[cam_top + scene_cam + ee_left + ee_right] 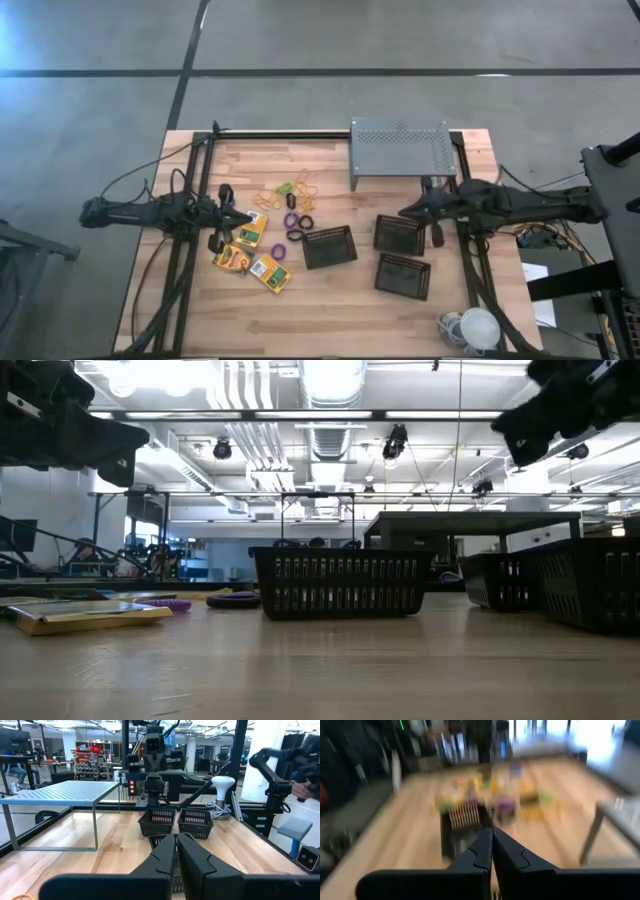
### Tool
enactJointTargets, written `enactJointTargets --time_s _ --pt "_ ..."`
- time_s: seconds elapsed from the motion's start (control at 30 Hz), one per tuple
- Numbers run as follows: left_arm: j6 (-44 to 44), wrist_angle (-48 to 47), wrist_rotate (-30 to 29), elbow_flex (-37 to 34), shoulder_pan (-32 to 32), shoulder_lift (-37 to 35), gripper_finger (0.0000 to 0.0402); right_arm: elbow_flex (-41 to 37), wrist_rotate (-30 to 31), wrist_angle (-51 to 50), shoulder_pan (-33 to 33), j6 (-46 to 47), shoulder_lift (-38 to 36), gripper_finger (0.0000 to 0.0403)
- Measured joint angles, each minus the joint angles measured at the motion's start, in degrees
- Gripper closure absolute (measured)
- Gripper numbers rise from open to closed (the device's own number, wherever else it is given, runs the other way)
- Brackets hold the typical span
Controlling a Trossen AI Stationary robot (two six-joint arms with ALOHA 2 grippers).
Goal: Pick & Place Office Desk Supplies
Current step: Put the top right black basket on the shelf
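Wooden bench (330, 300) carries three mesh bins (329, 246); left end effector (246, 218), fingers together, hangs beside them over crayon boxes (251, 231); right end effector (404, 212), fingers together, hangs above the bins' far side.

So the high cam sits overhead, looking straight down at the whole tabletop (330, 300). The low cam is right at surface level, facing across into the room, very close to the middle mesh bin (340, 582). That same bin (329, 246) shows from above too. Each wrist cam looks forward past its own fingers toward that bin: the left one (156, 839) is sharp, the right one is blurred.
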Motion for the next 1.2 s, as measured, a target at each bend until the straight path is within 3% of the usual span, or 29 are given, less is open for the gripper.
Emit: enactJointTargets --time_s 0.23,0.37,0.53,0.73,0.97,1.2 --pt "0.01 0.00 0.00 0.00 -0.01 0.00 0.0374 15.59 1.71 -24.33 -0.02 1.45 21.30 0.0333" --pt "-0.01 0.02 0.00 -0.02 0.00 0.00 0.0374 22.00 5.93 -33.77 -0.09 0.29 32.54 0.0290" --pt "0.00 0.02 0.00 -0.01 -0.01 0.00 0.0374 23.77 7.42 -36.19 -1.86 -4.56 42.98 0.0251" --pt "0.08 0.02 0.00 0.00 -0.02 0.00 0.0374 23.75 7.23 -36.06 -5.68 -6.84 50.35 0.0232" --pt "0.27 0.02 0.00 0.00 0.00 -0.02 0.0374 23.72 0.81 -35.72 -8.90 -7.67 53.47 0.0254" --pt "0.27 0.02 0.00 0.00 0.00 -0.02 0.0374 23.72 -2.82 -35.59 -9.57 -2.48 53.76 0.0343"
